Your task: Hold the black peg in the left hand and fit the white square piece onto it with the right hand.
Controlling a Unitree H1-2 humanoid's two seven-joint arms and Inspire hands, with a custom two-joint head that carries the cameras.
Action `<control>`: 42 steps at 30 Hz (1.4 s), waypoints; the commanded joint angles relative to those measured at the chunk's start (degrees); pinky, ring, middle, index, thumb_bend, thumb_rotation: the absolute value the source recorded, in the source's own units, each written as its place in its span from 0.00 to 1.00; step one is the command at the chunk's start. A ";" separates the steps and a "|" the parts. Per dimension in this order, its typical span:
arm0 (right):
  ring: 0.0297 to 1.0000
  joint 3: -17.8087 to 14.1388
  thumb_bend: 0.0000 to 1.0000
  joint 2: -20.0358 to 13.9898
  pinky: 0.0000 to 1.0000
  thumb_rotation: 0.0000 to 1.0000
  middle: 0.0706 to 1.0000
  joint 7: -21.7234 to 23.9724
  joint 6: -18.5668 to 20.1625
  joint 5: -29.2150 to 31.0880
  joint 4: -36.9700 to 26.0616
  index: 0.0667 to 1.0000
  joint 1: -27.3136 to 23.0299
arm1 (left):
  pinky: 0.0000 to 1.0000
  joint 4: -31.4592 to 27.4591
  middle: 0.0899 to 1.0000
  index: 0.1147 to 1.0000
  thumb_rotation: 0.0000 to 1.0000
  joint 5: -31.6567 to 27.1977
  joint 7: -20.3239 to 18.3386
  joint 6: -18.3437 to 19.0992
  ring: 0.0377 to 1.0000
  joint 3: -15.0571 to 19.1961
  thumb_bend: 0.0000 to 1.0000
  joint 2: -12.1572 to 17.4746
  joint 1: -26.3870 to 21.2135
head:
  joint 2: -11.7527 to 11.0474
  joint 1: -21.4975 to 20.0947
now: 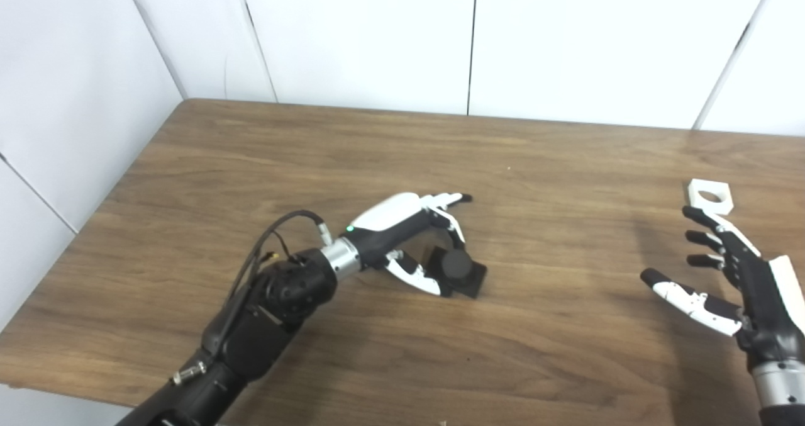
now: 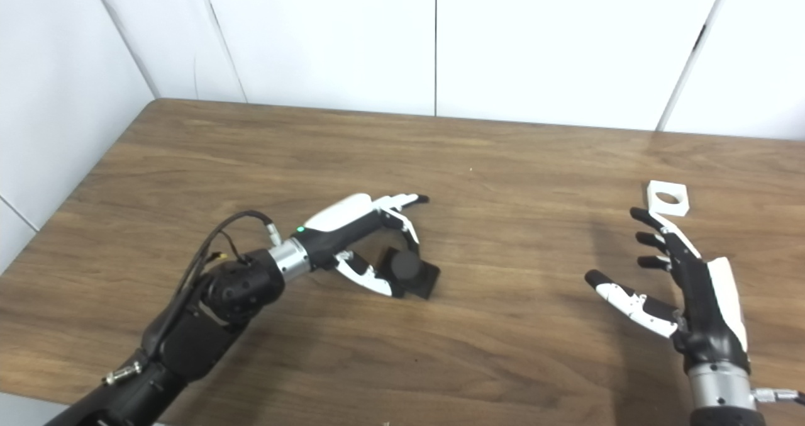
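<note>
The black peg (image 1: 458, 267), a round post on a square black base, stands on the wooden table (image 1: 402, 162) near its middle. My left hand (image 1: 418, 237) reaches around it, with the fingers curved over its far side and the thumb at its near side. The hand looks closed on the peg, and the peg rests on the table. The white square piece (image 1: 709, 196) with a round hole lies flat at the right. My right hand (image 1: 723, 275) is open and empty, fingers spread, just in front of the white piece and not touching it.
White wall panels stand behind the table and to its left. The table's front edge (image 1: 94, 394) runs along the bottom left. Bare wood lies between the two hands.
</note>
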 commanded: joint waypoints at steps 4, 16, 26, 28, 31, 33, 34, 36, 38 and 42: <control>0.81 -0.30 0.58 -0.53 0.70 0.30 0.87 -1.23 -3.56 0.17 -0.91 0.82 -1.10 | 1.00 0.96 1.00 0.42 0.09 2.04 0.30 -3.29 1.00 -2.88 0.52 -3.25 0.50 | 0.24 -0.50; 0.79 0.62 0.60 0.37 0.67 0.29 0.85 -2.67 -4.86 -2.54 -0.59 0.80 -0.81 | 1.00 1.40 1.00 0.42 0.08 2.10 -0.60 -3.67 1.00 -4.03 0.52 -3.28 1.67 | 1.04 -13.60; 0.83 2.94 0.65 3.85 0.72 0.44 0.87 -5.73 -4.35 -7.70 0.87 0.82 -3.03 | 1.00 -0.76 0.99 0.42 0.07 -3.08 -2.86 -5.77 1.00 -1.14 0.52 1.83 3.41 | -1.14 -36.05; 0.84 2.61 0.65 3.84 0.74 0.44 0.88 -5.22 -3.17 -8.21 -0.05 0.83 -3.71 | 1.00 -0.54 0.98 0.42 0.07 -3.24 -2.91 -6.50 1.00 -1.00 0.52 1.93 3.60 | -1.56 -36.98; 0.84 2.26 0.63 3.41 0.74 0.44 0.89 -5.03 -2.58 -8.84 -0.47 0.83 -4.51 | 1.00 0.13 0.98 0.42 0.07 -3.94 -3.24 -7.35 1.00 -0.84 0.52 1.91 3.48 | -2.17 -38.08; 0.83 1.89 0.64 2.88 0.74 0.44 0.87 -5.10 -2.34 -9.16 -0.44 0.82 -5.17 | 1.00 0.48 0.97 0.42 0.07 -4.31 -3.50 -7.61 1.00 -0.75 0.52 1.86 3.29 | -2.47 -38.72; 0.83 1.71 0.64 2.50 0.74 0.43 0.87 -5.16 -2.50 -9.33 -0.33 0.81 -5.65 | 1.00 0.39 0.97 0.42 0.07 -4.49 -3.73 -7.47 1.00 -0.70 0.52 1.87 3.22 | -2.67 -39.12; 0.83 1.54 0.64 2.16 0.74 0.42 0.87 -5.21 -2.79 -9.57 -0.08 0.81 -6.25 | 1.00 0.33 0.97 0.42 0.07 -4.73 -3.99 -7.32 1.00 -0.62 0.52 1.93 3.15 | -2.81 -39.31; 0.83 1.30 0.64 1.59 0.74 0.42 0.87 -4.92 -2.30 -9.84 0.06 0.80 -7.33 | 1.00 0.19 0.97 0.42 0.07 -4.77 -4.11 -7.27 1.00 -0.52 0.52 2.01 3.31 | -3.00 -39.51; 0.83 0.95 0.62 -1.01 0.73 0.31 0.86 -3.83 -1.21 -11.11 0.95 0.79 -10.93 | 1.00 -0.15 0.97 0.42 0.07 -4.77 -4.46 -7.19 1.00 -0.27 0.52 2.19 3.69 | -3.15 -39.74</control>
